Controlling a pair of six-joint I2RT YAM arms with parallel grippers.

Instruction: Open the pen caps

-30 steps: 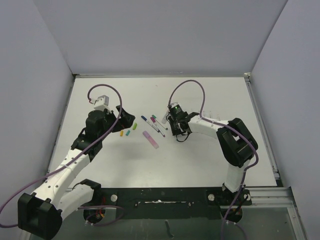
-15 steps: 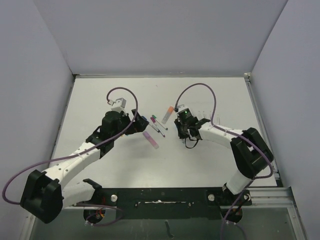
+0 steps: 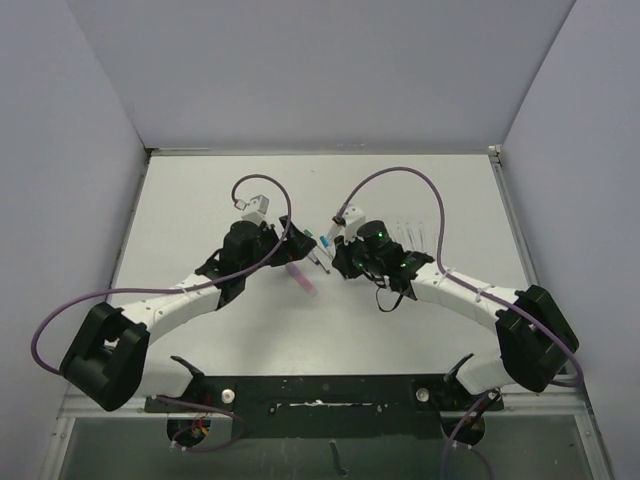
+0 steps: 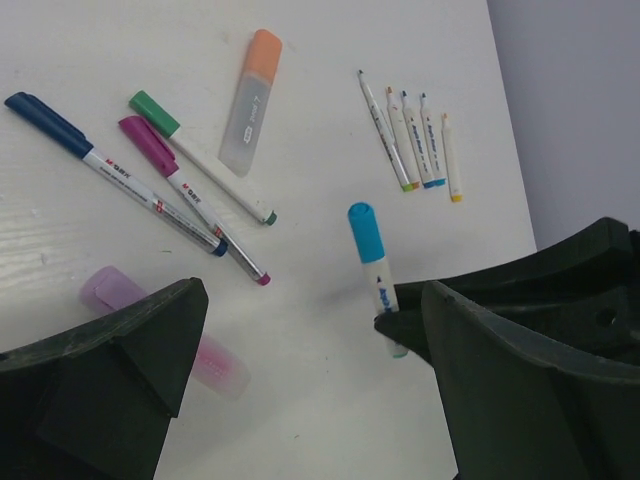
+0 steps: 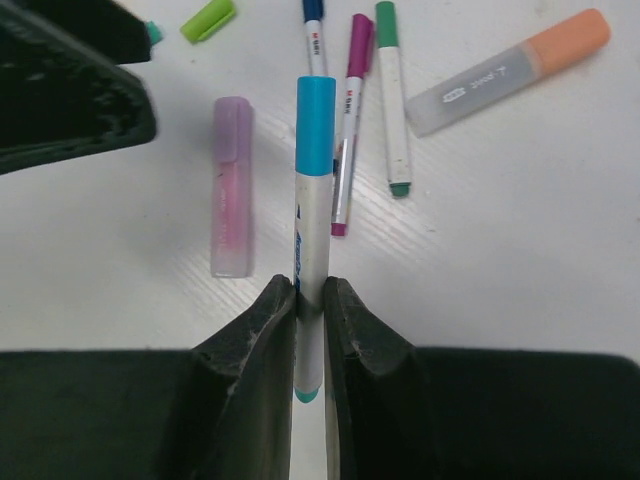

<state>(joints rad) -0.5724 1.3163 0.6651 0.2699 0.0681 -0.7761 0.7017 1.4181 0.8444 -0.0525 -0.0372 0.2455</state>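
Starting on the left, the left gripper (image 4: 310, 310) could close off-centre on the blue plastic cap (image 4: 364, 232), which stands nearer its right finger than its left. That would likely shove the white-barrelled marker pen (image 5: 311, 250) askew rather than seize the cap. On the right, the hold sits low on the barrel, so a pull might slide the pen out. The left gripper's jaws gape wide and touch nothing. The right gripper (image 5: 310, 292) is clamped on the pen's lower barrel and holds it clear of the white table (image 5: 500, 230).
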